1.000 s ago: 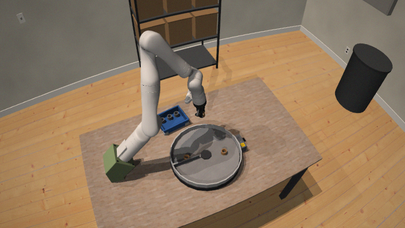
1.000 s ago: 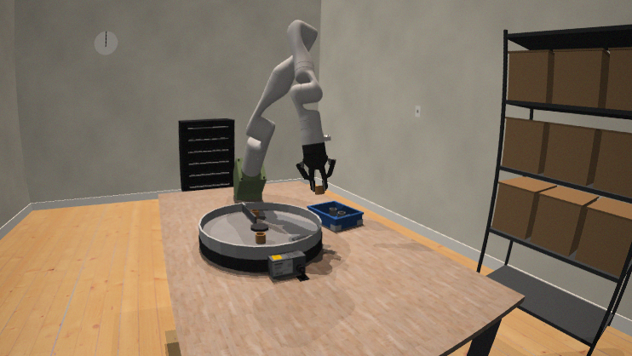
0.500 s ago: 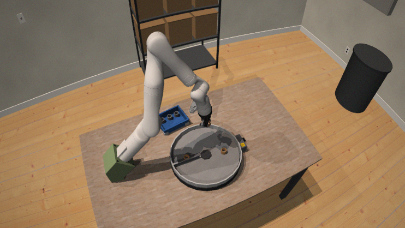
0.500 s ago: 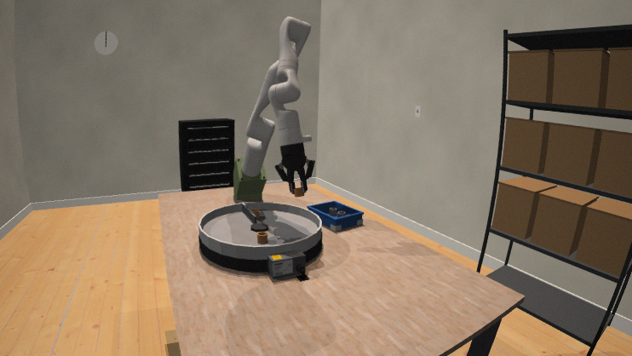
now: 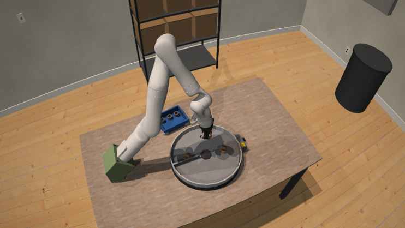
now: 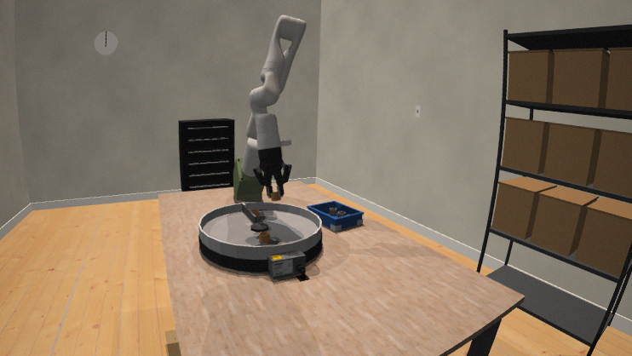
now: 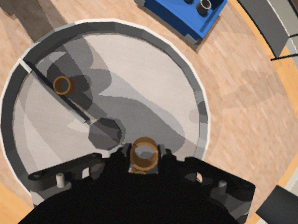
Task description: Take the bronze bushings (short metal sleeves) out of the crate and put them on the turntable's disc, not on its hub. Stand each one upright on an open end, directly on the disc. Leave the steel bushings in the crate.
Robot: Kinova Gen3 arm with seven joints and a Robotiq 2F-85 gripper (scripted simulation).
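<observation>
Wooden table (image 5: 272,121) (image 6: 353,283) (image 7: 240,60), turntable (image 5: 207,185) (image 6: 261,250) (image 7: 200,90) on it, gripper (image 5: 206,136) (image 6: 274,194) (image 7: 144,151) over the disc, pinching a bronze bushing (image 5: 210,136) (image 6: 275,196) (image 7: 144,154). That bushing's off the hub's (image 5: 205,154) (image 6: 259,226) (image 7: 105,133) crate side, axis roughly vertical I think, so straight down looks right.

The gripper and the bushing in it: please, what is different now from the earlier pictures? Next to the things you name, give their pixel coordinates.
The gripper (image 5: 206,137) (image 6: 274,195) (image 7: 144,151) moved from beside the crate (image 5: 176,125) (image 6: 345,221) (image 7: 177,20) to above the turntable's disc (image 5: 209,172) (image 6: 221,227) (image 7: 165,70), carrying the same bronze bushing (image 6: 275,196) (image 7: 145,141). Nothing was released. The crate stayed put.
</observation>
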